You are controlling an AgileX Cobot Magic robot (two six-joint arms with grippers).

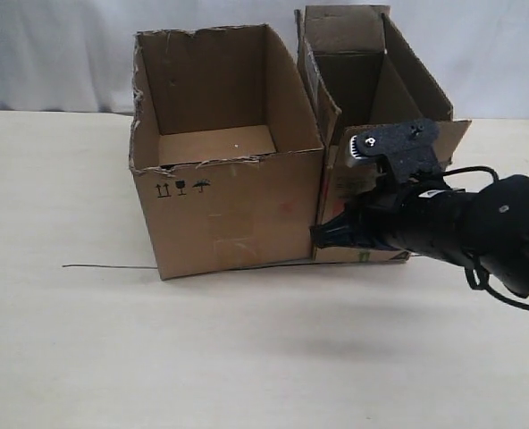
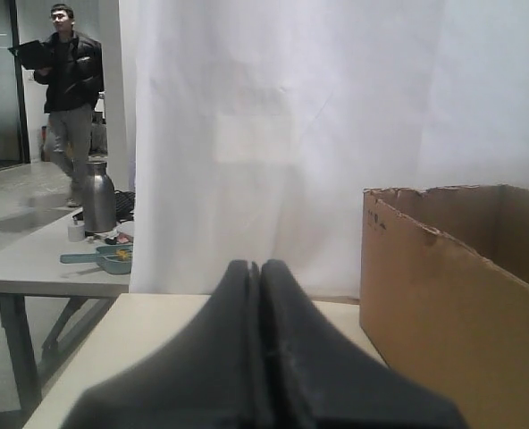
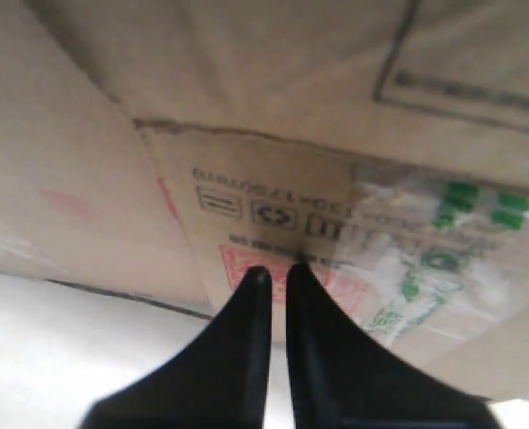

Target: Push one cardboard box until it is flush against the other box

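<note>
The cardboard box [image 1: 358, 85] stands on the surface [image 1: 247, 357], right of the other box [image 1: 229, 210], and their sides appear to touch. The right pincer [image 3: 276, 271] is closed and empty, with its tips low at the near face of the cardboard box, by the red label [image 3: 345, 284]. The left pincer [image 2: 254, 265] is also closed on nothing.

Closed tool [image 3: 278, 271] points at red label [image 3: 340, 284] on the cardboard box [image 3: 264, 177]
</note>
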